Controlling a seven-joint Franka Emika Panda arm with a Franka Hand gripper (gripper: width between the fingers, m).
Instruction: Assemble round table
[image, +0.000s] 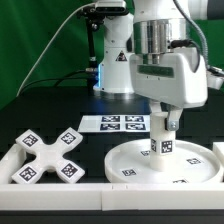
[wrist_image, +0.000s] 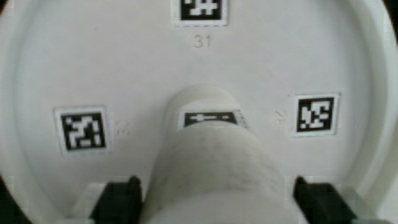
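The large round disc (image: 128, 160) lies flat on the table at the exterior view's right, tags facing up. My gripper (image: 163, 122) is shut on the short thick cylinder post (image: 161, 144) and holds it upright over the disc's middle, its lower end at or just above the disc. In the wrist view the post (wrist_image: 217, 150) fills the space between my two black fingers (wrist_image: 118, 196), and the disc (wrist_image: 107, 60) spreads behind it with several tags. The X-shaped cross base (image: 50, 156) lies flat at the exterior view's left, apart from my gripper.
The marker board (image: 120, 123) lies behind the disc. White border rails run along the front (image: 150, 183), the left (image: 8, 160) and the right (image: 217, 150). A white robot base (image: 116, 60) with cables stands at the back.
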